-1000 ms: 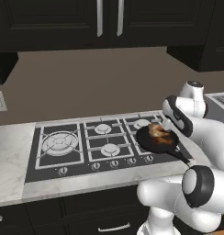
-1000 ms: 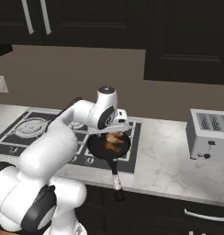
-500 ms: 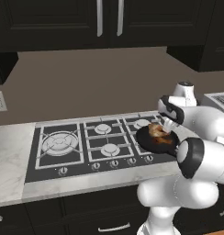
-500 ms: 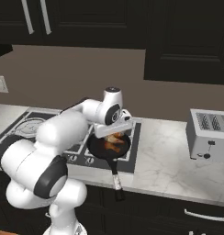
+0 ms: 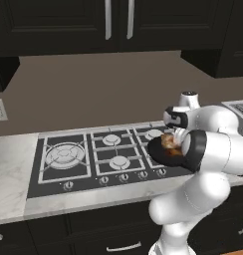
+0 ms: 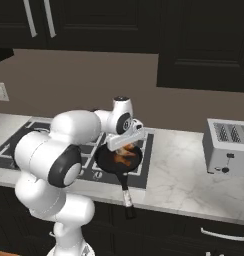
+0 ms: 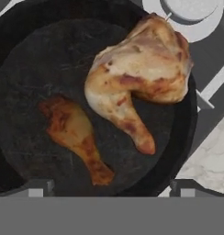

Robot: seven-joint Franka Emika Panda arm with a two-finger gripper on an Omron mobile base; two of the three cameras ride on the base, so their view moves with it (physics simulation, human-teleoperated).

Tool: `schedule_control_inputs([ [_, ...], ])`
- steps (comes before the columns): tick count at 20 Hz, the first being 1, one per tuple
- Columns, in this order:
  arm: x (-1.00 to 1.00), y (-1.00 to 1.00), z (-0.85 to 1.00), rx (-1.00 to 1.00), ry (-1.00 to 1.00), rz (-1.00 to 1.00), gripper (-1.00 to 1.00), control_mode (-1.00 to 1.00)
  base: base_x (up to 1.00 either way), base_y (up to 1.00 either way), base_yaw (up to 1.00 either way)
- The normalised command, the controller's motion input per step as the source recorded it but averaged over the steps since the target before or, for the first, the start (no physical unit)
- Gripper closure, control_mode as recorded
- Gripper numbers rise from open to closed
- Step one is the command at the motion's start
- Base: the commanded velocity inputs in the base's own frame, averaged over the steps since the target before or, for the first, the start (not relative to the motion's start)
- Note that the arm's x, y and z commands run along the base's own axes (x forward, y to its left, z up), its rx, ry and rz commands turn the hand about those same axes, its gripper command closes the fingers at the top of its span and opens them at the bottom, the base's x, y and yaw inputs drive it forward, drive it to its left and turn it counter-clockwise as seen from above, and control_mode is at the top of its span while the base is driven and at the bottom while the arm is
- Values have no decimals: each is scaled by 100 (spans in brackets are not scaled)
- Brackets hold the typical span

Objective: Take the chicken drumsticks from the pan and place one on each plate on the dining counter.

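two chicken drumsticks sit in the black pan [image 7: 36, 69], right below the jaws. bigger pale golden drumstick [image 7: 141, 78] lies ahead and right of them, bone tip pointing back toward the fingers. smaller darker drumstick [image 7: 75, 135] is left, closer in, apart from the first.

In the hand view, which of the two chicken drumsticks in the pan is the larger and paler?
The pale golden drumstick toward the upper right of the pan; the other drumstick, lower left, is smaller and darker brown.
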Motion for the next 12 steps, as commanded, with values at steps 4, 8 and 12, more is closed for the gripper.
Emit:
schedule_control_inputs([
  [4,24,-2,-39,-10,0,8,-100,-100,0,0,0],
  [8,7,-8,-29,-3,0,9,-100,-100,0,0,0],
  [12,2,-17,-29,0,0,10,-100,-100,0,0,0],
])
